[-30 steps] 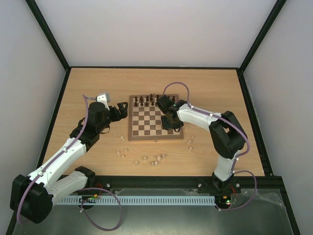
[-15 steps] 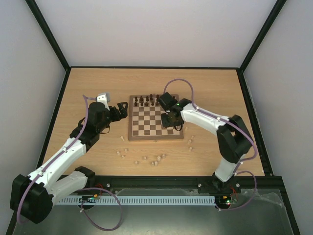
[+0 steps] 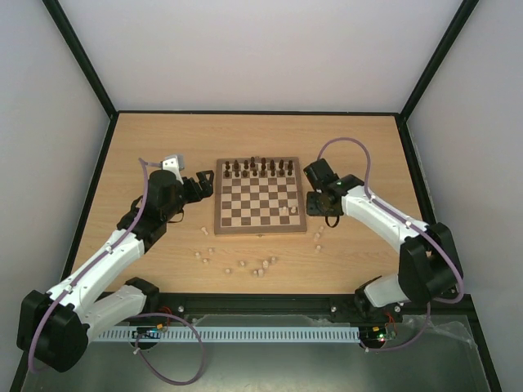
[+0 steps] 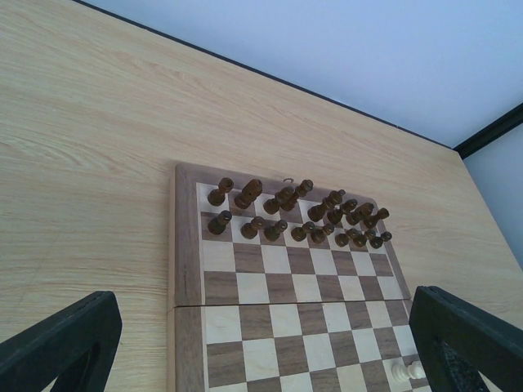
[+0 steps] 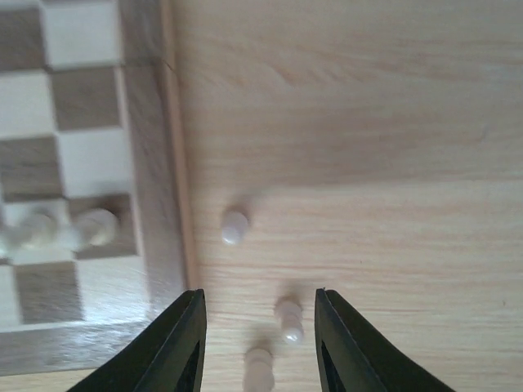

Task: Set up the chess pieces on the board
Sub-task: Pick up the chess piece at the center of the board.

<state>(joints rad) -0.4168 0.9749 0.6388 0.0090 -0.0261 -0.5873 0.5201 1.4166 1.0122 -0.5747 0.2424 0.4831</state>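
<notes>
The board (image 3: 221,196) lies mid-table, with dark chess pieces (image 3: 260,168) standing in its two far rows. Two pale pieces (image 3: 288,211) stand near its right front corner. My right gripper (image 3: 322,214) is open and empty, just off the board's right edge, above loose pale pieces (image 3: 319,237). In the right wrist view its jaws (image 5: 258,296) stand wide apart over pale pieces (image 5: 288,320) lying on the table, with the board (image 5: 155,163) at the left. My left gripper (image 3: 205,181) is open and empty at the board's left. Its wrist view shows the board (image 4: 186,245) and the dark pieces (image 4: 294,214).
Several more pale pieces lie scattered on the table in front of the board (image 3: 261,268), with one near its front left corner (image 3: 203,231). A black frame rims the table (image 3: 245,112). Grey walls stand on three sides.
My right gripper has swung right, from over the board's right front squares to the table beside it. Pale pieces now show standing where it was. The left arm has not moved.
</notes>
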